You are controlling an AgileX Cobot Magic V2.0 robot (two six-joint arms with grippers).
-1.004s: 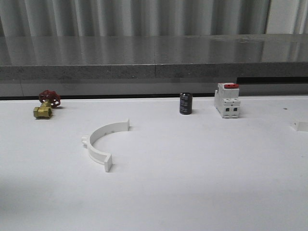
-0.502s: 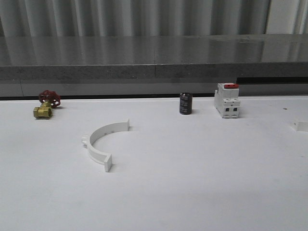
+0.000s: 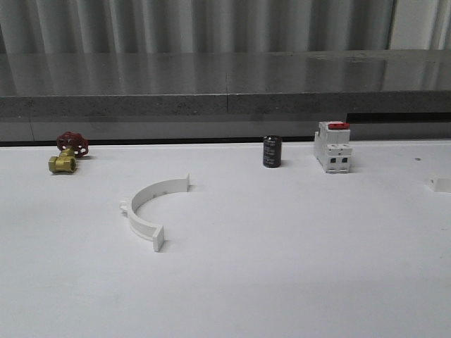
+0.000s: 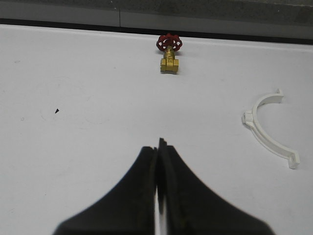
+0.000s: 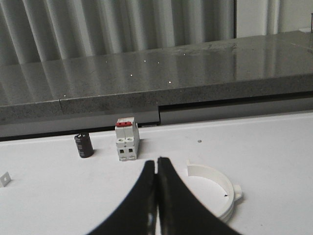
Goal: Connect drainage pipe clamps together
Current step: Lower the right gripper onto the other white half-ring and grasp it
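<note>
One white half-ring drainage pipe clamp (image 3: pixel 146 205) lies on the white table left of centre, its open side facing right; the left wrist view has this clamp (image 4: pixel 268 128) off to one side of my left gripper (image 4: pixel 159 143), which is shut and empty above bare table. The second clamp (image 5: pixel 219 188) lies just beyond and beside my right gripper (image 5: pixel 156 161), partly hidden behind its black fingers (image 5: pixel 168 196). That gripper is shut with nothing between the pads. In the front view a small white tab (image 3: pixel 442 184) of that clamp shows at the right edge.
A brass valve with a red handwheel (image 3: pixel 68 153) sits at the back left. A black cylinder (image 3: pixel 272 151) and a white boxy switch with red top (image 3: pixel 333 146) stand at the back centre-right. A grey stone ledge (image 3: pixel 225 91) runs behind the table.
</note>
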